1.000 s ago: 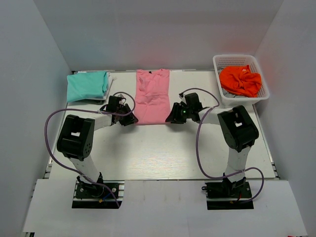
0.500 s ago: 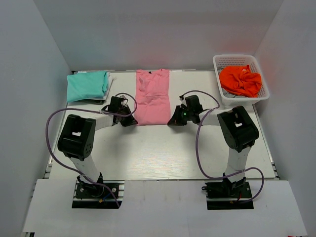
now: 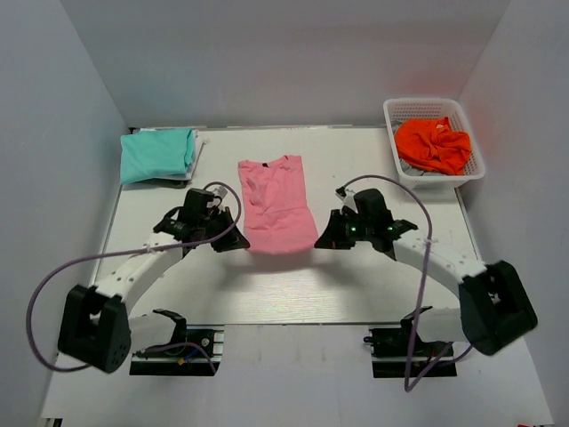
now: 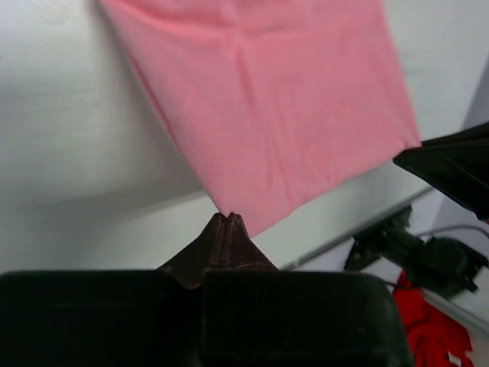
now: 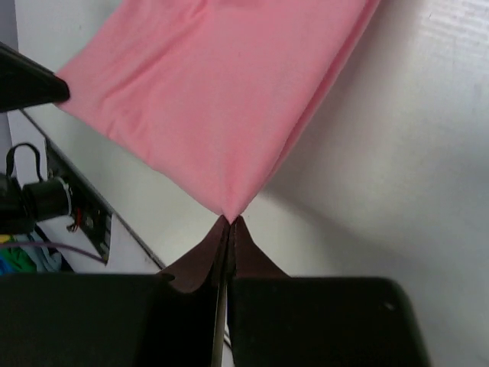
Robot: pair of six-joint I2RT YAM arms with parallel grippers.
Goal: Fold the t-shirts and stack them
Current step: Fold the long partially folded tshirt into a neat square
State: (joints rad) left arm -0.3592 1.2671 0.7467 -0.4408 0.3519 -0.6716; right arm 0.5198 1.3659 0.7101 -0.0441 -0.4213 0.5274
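Observation:
The light pink t-shirt (image 3: 276,202) lies folded lengthwise in the middle of the table, its near hem lifted. My left gripper (image 3: 235,242) is shut on the hem's left corner; the wrist view shows the pink cloth (image 4: 267,115) pinched at its fingertips (image 4: 228,222). My right gripper (image 3: 322,242) is shut on the hem's right corner, with the pink cloth (image 5: 221,99) pinched at its fingertips (image 5: 231,224). The teal t-shirt (image 3: 158,154) lies folded at the back left of the table.
A white basket (image 3: 462,174) at the back right holds a crumpled orange garment (image 3: 433,144). White walls close in the table on three sides. The arms' cables loop over the near half of the table.
Both grippers have pulled the pink shirt's near hem toward the arms and lifted it; the shirt has slid nearer. Both arms have drawn back and risen over the table.

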